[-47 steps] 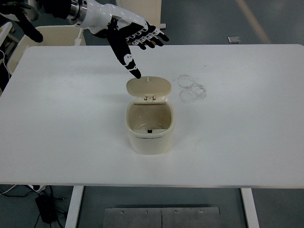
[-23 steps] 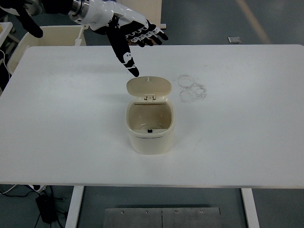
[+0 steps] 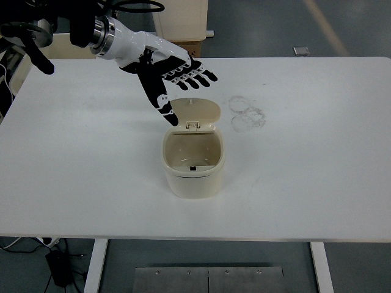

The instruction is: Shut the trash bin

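the left robot hand (image 3: pixel 164 72), fingers spread and holding nothing, has dropped from the upper left of the frame until its thumb overlaps the raised lid (image 3: pixel 192 112). the trash bin (image 3: pixel 193 162) sits open at the surface's (image 3: pixel 317 165) centre, so pushing the lid down looks imminent.

No readable text, label, brand, number or sign can be made out anywhere. Only faint ring-shaped smudges (image 3: pixel 247 113) are seen on the white rectangular table top (image 3: pixel 317 152), and nothing is spelled by them.
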Available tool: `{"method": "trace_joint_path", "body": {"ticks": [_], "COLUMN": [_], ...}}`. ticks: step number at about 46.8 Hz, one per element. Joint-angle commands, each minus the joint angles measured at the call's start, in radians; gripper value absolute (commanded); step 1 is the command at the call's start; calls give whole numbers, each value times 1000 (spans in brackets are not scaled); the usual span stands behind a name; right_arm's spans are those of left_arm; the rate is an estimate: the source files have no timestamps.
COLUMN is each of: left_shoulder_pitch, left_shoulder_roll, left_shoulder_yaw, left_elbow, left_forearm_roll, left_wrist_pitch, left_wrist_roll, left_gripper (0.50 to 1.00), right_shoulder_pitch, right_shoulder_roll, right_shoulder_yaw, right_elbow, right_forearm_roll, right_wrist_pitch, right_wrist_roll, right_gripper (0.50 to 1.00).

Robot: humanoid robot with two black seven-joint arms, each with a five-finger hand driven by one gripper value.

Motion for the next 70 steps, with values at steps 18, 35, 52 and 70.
{"method": "trace_joint_path", "body": {"ticks": [18,35,52,70], "left_shoulder_pitch": [-16,8,62,65], "left_shoulder_roll": [4,-2,-2,3], "left_shoulder_yaw": [7,9,7,6], "left_elbow": [-68,-76,-106,-158], "left_forearm_roll": [-4,14,6,0], "left_wrist_pitch": [0,0,0,0], "left_wrist_roll": [0,2,2,0], "left_gripper": [1000,1000,1000,1000], "right_shoulder_pitch": [0,0,0,0], "right_shoulder_roll": [0,0,0,0], "right_shoulder_yaw": [0,0,0,0], "right_elbow": [0,0,0,0], "right_forearm_roll": [-1,-1,1,1], "right_wrist_pitch": [0,1,0,1], "right_wrist_roll": [0,0,0,0], "right_gripper": [993,993,993,993]}}
